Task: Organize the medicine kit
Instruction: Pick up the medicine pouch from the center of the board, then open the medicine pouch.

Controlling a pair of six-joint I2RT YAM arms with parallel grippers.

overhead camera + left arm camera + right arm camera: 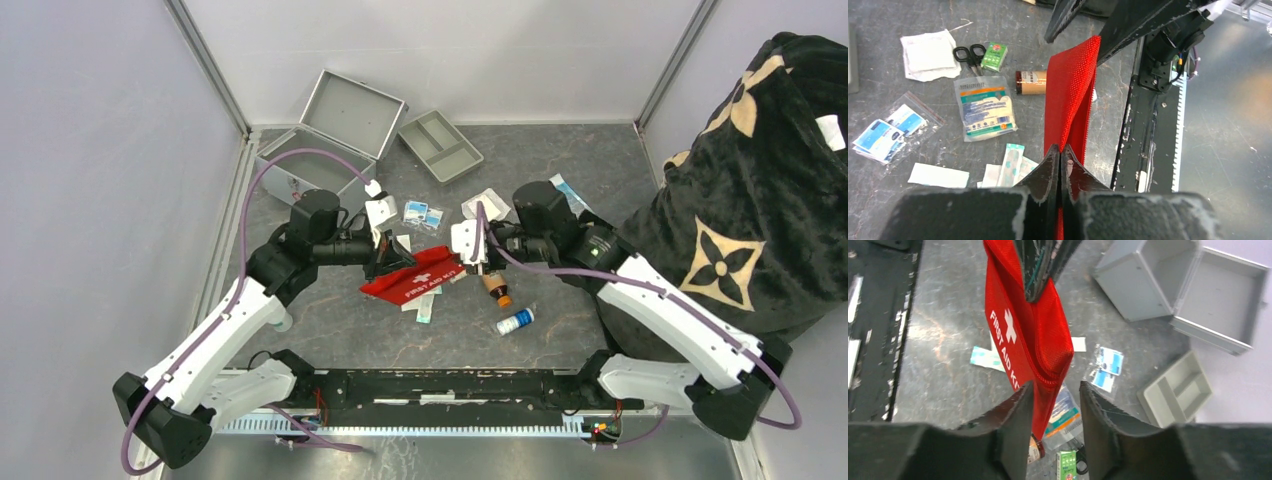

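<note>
The white bottle point(515, 322) is lying nearest, loose on the table. Beyond it, the left gripper point(1060, 150) is clamping one edge of the red pouch point(1070, 95), seemingly holding it up so the other arm can work on it. The right gripper point(1055, 390) is straddling the pouch's other end with its jaws apart. At the far left, the kit point(320, 140) is standing open, ready for filling.

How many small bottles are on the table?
2. A brown bottle lies just right of the red pouch; a white bottle lies near it, closer to the robot. The pouch may hide others.
</note>
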